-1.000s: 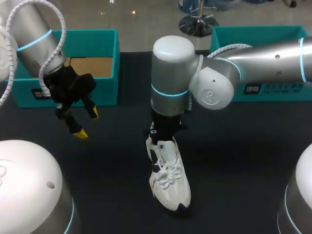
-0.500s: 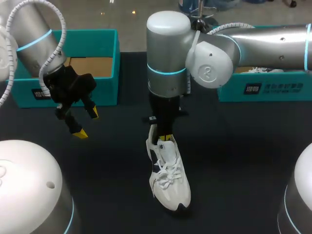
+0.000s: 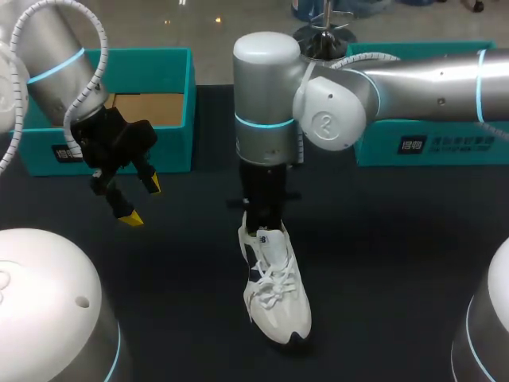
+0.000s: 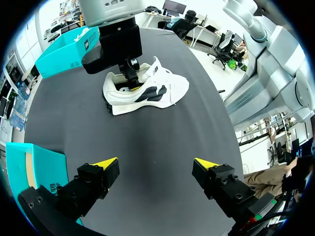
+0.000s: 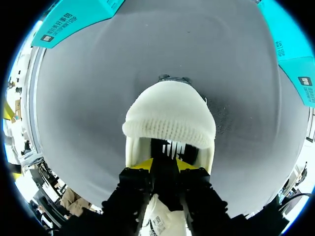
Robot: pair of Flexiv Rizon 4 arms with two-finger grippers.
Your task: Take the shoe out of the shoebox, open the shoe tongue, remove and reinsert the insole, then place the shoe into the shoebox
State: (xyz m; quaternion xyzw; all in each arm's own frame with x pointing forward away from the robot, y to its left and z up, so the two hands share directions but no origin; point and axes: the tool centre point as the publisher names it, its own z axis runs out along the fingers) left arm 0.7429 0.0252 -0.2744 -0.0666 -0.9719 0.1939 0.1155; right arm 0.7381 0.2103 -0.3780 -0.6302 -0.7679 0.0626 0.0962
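Observation:
A white shoe (image 3: pixel 275 288) with dark side marks lies on the black table (image 3: pixel 382 263), toe toward me; the left wrist view shows the shoe (image 4: pixel 147 88) upright from the side ahead. My right arm reaches in over the middle. Its gripper (image 3: pixel 262 224) points straight down into the shoe's opening at the heel end. Seen from the right wrist, the right gripper (image 5: pixel 165 164) sits inside the opening, behind the white knit collar (image 5: pixel 170 123). My left gripper (image 3: pixel 131 199) hangs open above the table at the left, holding nothing, well apart from the shoe.
A teal shoebox (image 3: pixel 151 72) with a bare cardboard floor stands at the back left, behind my left gripper. A second teal box (image 3: pixel 429 143) stands at the back right, partly behind my right arm. Dark table surface surrounds the shoe.
My right arm has shifted a little to the left and its gripper has sunk deeper into the shoe's opening; its yellow tip no longer shows from above. Left arm and shoe have stayed put.

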